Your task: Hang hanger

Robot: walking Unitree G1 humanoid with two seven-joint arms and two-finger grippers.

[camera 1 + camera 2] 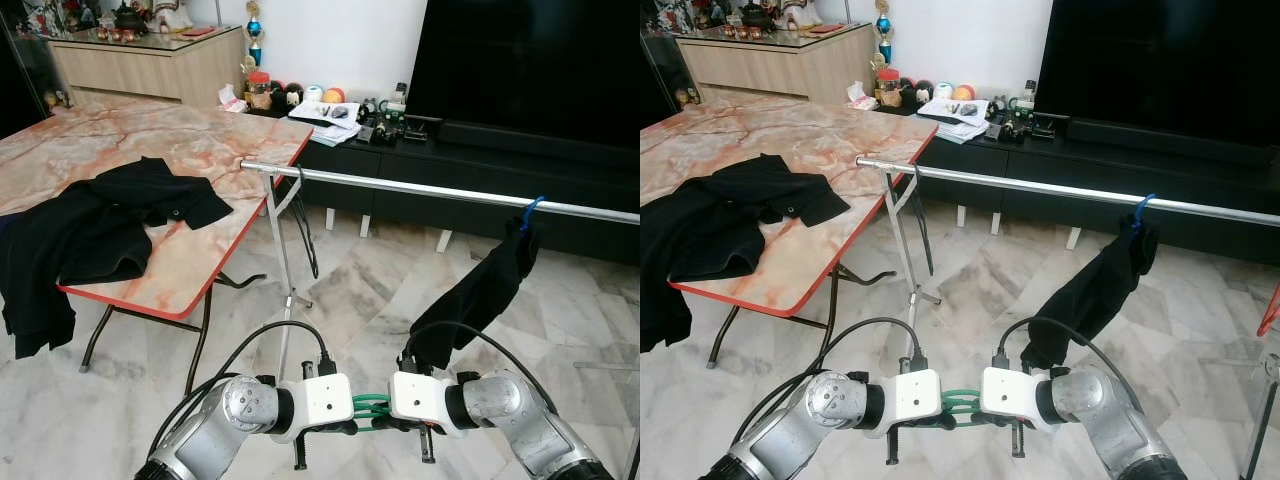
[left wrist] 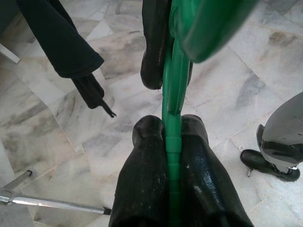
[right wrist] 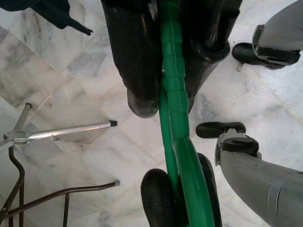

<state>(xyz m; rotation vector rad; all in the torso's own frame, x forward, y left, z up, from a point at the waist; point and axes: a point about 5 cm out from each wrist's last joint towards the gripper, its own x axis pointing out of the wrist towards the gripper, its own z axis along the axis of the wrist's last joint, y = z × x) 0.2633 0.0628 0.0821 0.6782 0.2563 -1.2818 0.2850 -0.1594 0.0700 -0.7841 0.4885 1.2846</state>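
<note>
Marble floor [image 1: 360,300] spreads beneath us. Our left gripper [image 2: 170,142] and right gripper [image 3: 173,90] both pinch the green hanger [image 1: 372,407], its long axis running level between our wrists, low before the clothes rail [image 1: 420,186]. Our wrist views reveal each opposing finger pair; our head views add the hung black garment [image 1: 480,295] and table [image 1: 215,140].

Marble-top folding table [image 1: 190,140], red edge, fills the upper left of my view; black garment [image 1: 95,235] lies on it, draping over the near edge. Marble floor [image 1: 380,290] carries the rack's foot [image 1: 297,300]. TV bench [image 1: 470,170] at top holds clutter.
</note>
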